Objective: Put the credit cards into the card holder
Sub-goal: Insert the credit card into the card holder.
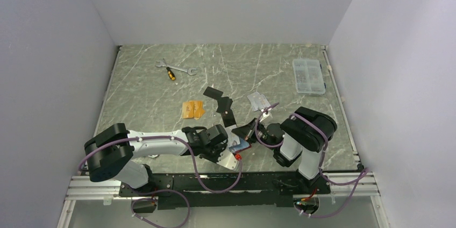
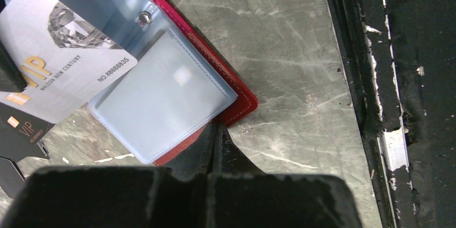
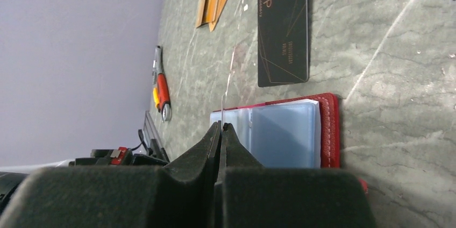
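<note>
The dark-red card holder [image 2: 239, 107] lies open near the table's front edge, clear sleeves [image 2: 161, 99] up; it also shows in the top view [image 1: 240, 145] and the right wrist view [image 3: 329, 131]. My left gripper [image 2: 219, 126] is shut on its red cover edge. My right gripper [image 3: 222, 126] is shut on a silver-grey VIP card [image 2: 54, 61], seen edge-on [image 3: 230, 72] in its own view, held over the sleeves' far side. A black card [image 3: 283, 29] lies just beyond the holder. Orange cards [image 1: 192, 109], more black cards [image 1: 213, 92] and silver cards [image 1: 258, 100] lie mid-table.
A wrench and a black-and-yellow screwdriver [image 1: 171, 73] lie at the back left. A clear compartment box [image 1: 308, 76] stands at the back right. The table's front edge and black rail [image 2: 398, 104] run just beside the holder. White walls enclose three sides.
</note>
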You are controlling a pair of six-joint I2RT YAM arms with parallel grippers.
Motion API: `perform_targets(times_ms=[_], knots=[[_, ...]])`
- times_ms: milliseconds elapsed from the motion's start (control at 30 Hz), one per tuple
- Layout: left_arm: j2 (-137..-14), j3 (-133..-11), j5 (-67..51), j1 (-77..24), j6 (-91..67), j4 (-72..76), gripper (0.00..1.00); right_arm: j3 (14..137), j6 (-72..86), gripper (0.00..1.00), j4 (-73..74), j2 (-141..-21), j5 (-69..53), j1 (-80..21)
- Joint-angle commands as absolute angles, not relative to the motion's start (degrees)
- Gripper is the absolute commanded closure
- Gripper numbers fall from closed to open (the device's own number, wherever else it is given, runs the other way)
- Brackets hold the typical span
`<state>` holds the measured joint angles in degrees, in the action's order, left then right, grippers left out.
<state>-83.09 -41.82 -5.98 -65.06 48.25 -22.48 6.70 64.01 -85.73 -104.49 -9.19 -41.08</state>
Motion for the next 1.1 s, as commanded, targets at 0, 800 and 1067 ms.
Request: perform_targets(times_ms=[0,800,1067], knots=[[-82.0,-42.9,-5.4,-65.3,47.5,-24.1,1.0,6.4,63.3,1.0,-90.5,-106.6,-8.3,-41.5],[-82.4,-44.1,-5.6,-65.4,47.5,-25.6,1.0,6.0,65.0,1.0,-98.1,-112.4,-7.2,-41.7],[-82.7,-44.2,-5.6,-65.3,47.2,-25.5,1.0,5.5,65.5,1.0,-98.2,-111.3,-7.4,-42.8]])
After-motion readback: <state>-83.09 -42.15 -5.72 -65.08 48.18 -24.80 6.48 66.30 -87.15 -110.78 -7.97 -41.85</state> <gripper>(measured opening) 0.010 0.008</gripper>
